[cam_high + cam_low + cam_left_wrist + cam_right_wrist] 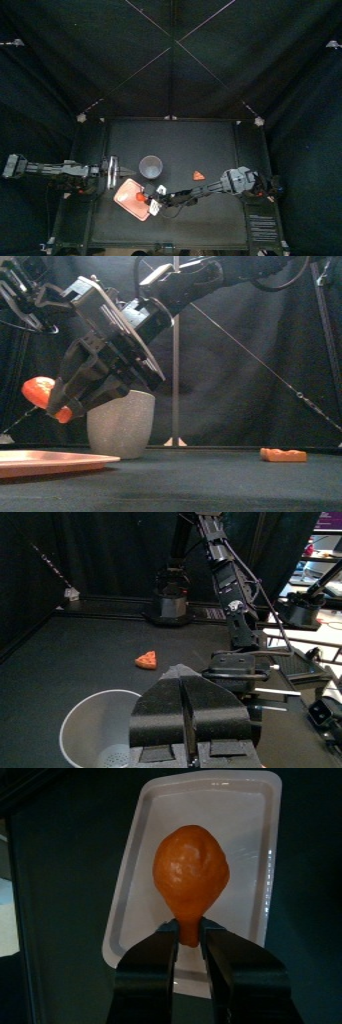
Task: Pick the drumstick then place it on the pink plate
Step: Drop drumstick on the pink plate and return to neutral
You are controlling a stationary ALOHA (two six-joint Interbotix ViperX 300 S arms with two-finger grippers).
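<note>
An orange drumstick (194, 866) hangs above the pink plate (160, 828), its thin end pinched between the jaws of my right gripper (195, 940), which is shut on it. In the front view the drumstick (38, 390) is well above the plate (47, 462), with the right gripper (62, 410) tilted down toward the left. From the top, the right gripper (155, 205) is over the plate (124, 190). My left gripper (191, 734) rests shut and empty beside the grey cup (91, 727), at the table's left (110, 170).
The tall grey speckled cup (151, 166) stands just behind the plate, also seen in the front view (123, 424). A small orange toy (199, 176) lies on the table right of the cup, low at the right of the front view (282, 455).
</note>
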